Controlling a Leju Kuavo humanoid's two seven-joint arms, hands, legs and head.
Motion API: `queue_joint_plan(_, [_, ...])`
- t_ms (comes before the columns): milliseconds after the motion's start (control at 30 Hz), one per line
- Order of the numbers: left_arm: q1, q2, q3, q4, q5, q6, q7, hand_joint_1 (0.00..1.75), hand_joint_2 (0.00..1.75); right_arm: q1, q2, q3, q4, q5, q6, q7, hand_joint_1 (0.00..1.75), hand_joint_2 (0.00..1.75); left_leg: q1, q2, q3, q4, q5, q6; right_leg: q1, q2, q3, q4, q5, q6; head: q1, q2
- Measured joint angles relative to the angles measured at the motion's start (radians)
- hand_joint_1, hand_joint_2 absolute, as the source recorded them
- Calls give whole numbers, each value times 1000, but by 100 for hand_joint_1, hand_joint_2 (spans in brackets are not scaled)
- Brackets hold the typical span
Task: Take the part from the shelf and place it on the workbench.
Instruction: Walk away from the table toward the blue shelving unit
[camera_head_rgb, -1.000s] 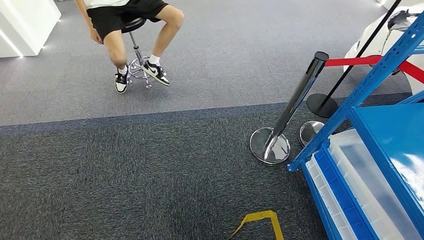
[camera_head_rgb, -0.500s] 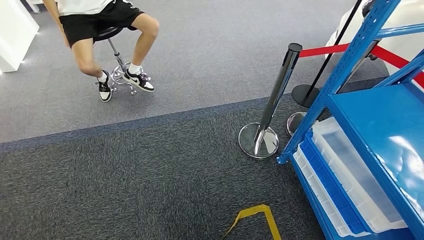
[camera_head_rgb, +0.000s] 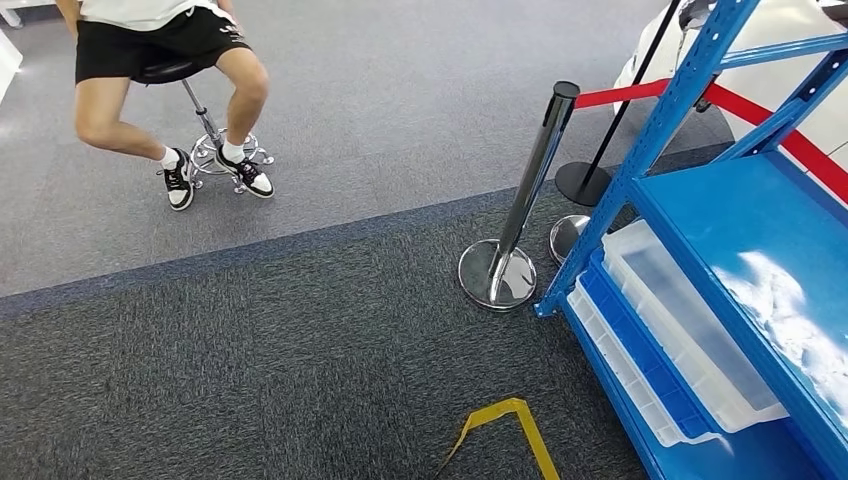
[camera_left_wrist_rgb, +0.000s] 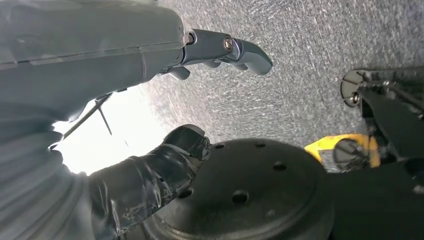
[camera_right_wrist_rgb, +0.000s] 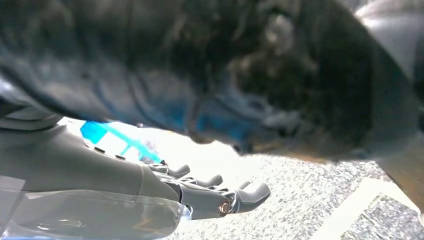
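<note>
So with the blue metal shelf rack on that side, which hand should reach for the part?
Probably the right hand: the blue metal shelf rack with its clear plastic bins stands on the robot's right. Both hands hang free over the grey carpet, the left hand farther away.

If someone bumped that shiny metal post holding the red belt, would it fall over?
Probably not easily. The tall chrome barrier post stands on a wide round chrome base that looks heavy, so it would likely rock and settle. A hard shove near the top could still tip it, and the red belt might tug on it.
</note>
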Motion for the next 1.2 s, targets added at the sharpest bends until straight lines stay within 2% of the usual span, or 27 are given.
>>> queue_joint_plan(67, [0, 2, -10, 0, -36, -15, 2, 0, 175, 0, -3, -4, 2, -27, -2, -5, 0, 0, -3, 9, 1, 6, -5, -8, 2, -25, 75, -144, 54, -3, 0, 0])
queue_joint_plan(100, [0, 4, -17, 0, -54, -22, 2, 0, 175, 0, -3, -8, 3, -41, -4, -6, 0, 0, -5, 12, 1, 9, -8, -13, 3, -33, 96, -186, 65, -8, -1, 0])
queue_joint_plan(133, [-1, 6, -25, 0, -73, -28, 2, 0, 175, 0, -4, -13, 4, -54, -5, -6, 0, 0, -7, 16, 1, 12, -10, -17, 6, -36, 102, -202, 66, -12, -2, 0])
queue_joint_plan(200, [-2, 12, -41, 0, -108, -39, 1, 0, 175, 1, -4, -21, 5, -78, -9, -5, 0, 0, -8, 25, 2, 13, -12, -26, 8, -24, 99, -203, 67, -23, -3, 0])
queue_joint_plan(267, [-2, 18, -58, 0, -136, -48, -3, 0, 175, 3, -4, -30, 7, -97, -14, -3, 0, 0, -4, 11, -4, 34, -30, -39, 6, -13, 100, -207, 71, -35, -4, 0])
queue_joint_plan(333, [-1, 24, -75, 0, -161, -56, -9, 0, 175, 4, -4, -40, 8, -114, -21, -1, 0, 0, 1, -17, -45, 124, -85, -49, 3, -4, 100, -209, 74, -44, -8, 0])
queue_joint_plan(400, [2, 29, -95, 0, -191, -67, -16, 0, 175, 5, -4, -52, 9, -136, -29, -1, 0, 0, 2, -28, -110, 256, -143, -53, 5, 9, 97, -209, 75, -49, -10, 0])
queue_joint_plan(433, [3, 31, -106, 0, -208, -73, -21, 0, 175, 5, -4, -58, 9, -148, -33, -1, 0, 0, 3, -28, -130, 296, -150, -53, 6, 17, 97, -209, 75, -49, -10, 0])
queue_joint_plan(467, [4, 34, -118, 0, -225, -78, -25, 0, 175, 6, -4, -66, 9, -160, -39, 0, 0, 0, 3, -29, -132, 298, -136, -51, 7, 25, 98, -208, 75, -49, -10, 0])
queue_joint_plan(500, [5, 37, -130, 0, -242, -83, -28, 0, 175, 8, -4, -74, 10, -171, -44, 0, 0, 0, 3, -32, -115, 259, -105, -47, 8, 34, 99, -208, 75, -49, -10, 0])
queue_joint_plan(567, [5, 45, -157, 0, -276, -89, -34, 0, 175, 9, -1, -91, 10, -193, -55, 2, 0, 0, 2, -56, -51, 121, -34, -34, 9, 50, 100, -206, 76, -48, -10, 0])
queue_joint_plan(600, [5, 48, -171, 0, -292, -91, -36, 0, 175, 9, 1, -100, 11, -203, -60, 4, 0, 0, 1, -71, -25, 64, -14, -30, 9, 58, 98, -205, 76, -46, -10, 0])
queue_joint_plan(633, [5, 51, -186, 0, -306, -93, -38, 0, 175, 9, 3, -109, 11, -213, -65, 6, 0, 0, 0, -83, -11, 31, -7, -27, 9, 63, 96, -204, 77, -42, -10, 0])
queue_joint_plan(667, [4, 54, -200, 0, -318, -95, -40, 0, 175, 9, 5, -117, 11, -221, -69, 9, 0, 0, -2, -87, -6, 20, -9, -25, 7, 69, 92, -205, 79, -36, -9, 0])
queue_joint_plan(733, [3, 56, -225, 0, -339, -99, -42, 0, 175, 12, 6, -131, 12, -237, -76, 12, 0, 0, -2, -75, -4, 11, -2, -20, 5, 78, 89, -207, 83, -24, -10, 0])
queue_joint_plan(800, [3, 57, -247, 0, -354, -103, -44, 0, 175, 15, 7, -144, 12, -250, -82, 13, 0, 0, 2, -60, 1, -6, 8, -10, 7, 59, 77, -182, 63, -15, -7, 0])
queue_joint_plan(833, [4, 57, -257, 0, -358, -105, -45, 0, 175, 15, 8, -150, 13, -254, -84, 13, 0, 0, 4, -51, 3, -13, 12, -6, 7, 41, 59, -142, 36, -11, -5, 0])
queue_joint_plan(900, [7, 58, -276, 0, -365, -106, -47, 0, 175, 16, 10, -161, 13, -259, -88, 14, 0, 0, 1, -34, 2, -15, 14, -1, 5, 14, 0, -17, -32, -6, -1, 0])
queue_joint_plan(933, [8, 58, -284, 0, -368, -108, -49, 0, 175, 16, 11, -166, 13, -261, -90, 14, 0, 0, 0, -26, 1, -14, 13, 0, 3, 10, -26, 39, -53, -3, 0, 0])
queue_joint_plan(967, [8, 58, -292, 0, -372, -110, -50, 0, 175, 16, 12, -170, 13, -263, -92, 14, 0, 0, 0, -18, 0, -13, 12, 0, 1, 9, -38, 66, -56, 0, 0, 0])
queue_joint_plan(1000, [8, 58, -300, 0, -377, -111, -51, 0, 175, 17, 13, -174, 13, -266, -94, 14, 0, 0, 0, -11, 0, -11, 10, -1, 0, 6, -31, 56, -40, 2, 0, 0])
queue_joint_plan(1033, [8, 57, -308, 0, -381, -113, -52, 0, 175, 18, 13, -179, 13, -269, -96, 15, 0, 0, 1, -4, 0, -8, 8, -3, -2, 2, -5, 7, -8, 4, 0, 0])
queue_joint_plan(1100, [8, 57, -321, 0, -386, -113, -54, 0, 175, 19, 13, -186, 14, -272, -99, 17, 0, 0, -1, 7, 1, 2, 1, -10, -2, -23, 67, -130, 52, 2, 0, 0])
queue_joint_plan(1133, [8, 56, -328, 0, -387, -113, -55, 0, 175, 19, 14, -189, 14, -273, -101, 17, 0, 0, -3, 11, 0, 7, -3, -15, 0, -32, 91, -176, 67, -3, -1, 0])
queue_joint_plan(1200, [7, 56, -341, 0, -391, -113, -59, 0, 175, 19, 14, -195, 15, -273, -103, 19, 0, 0, -6, 19, 1, 12, -7, -25, 4, -35, 99, -200, 69, -15, -2, 0])
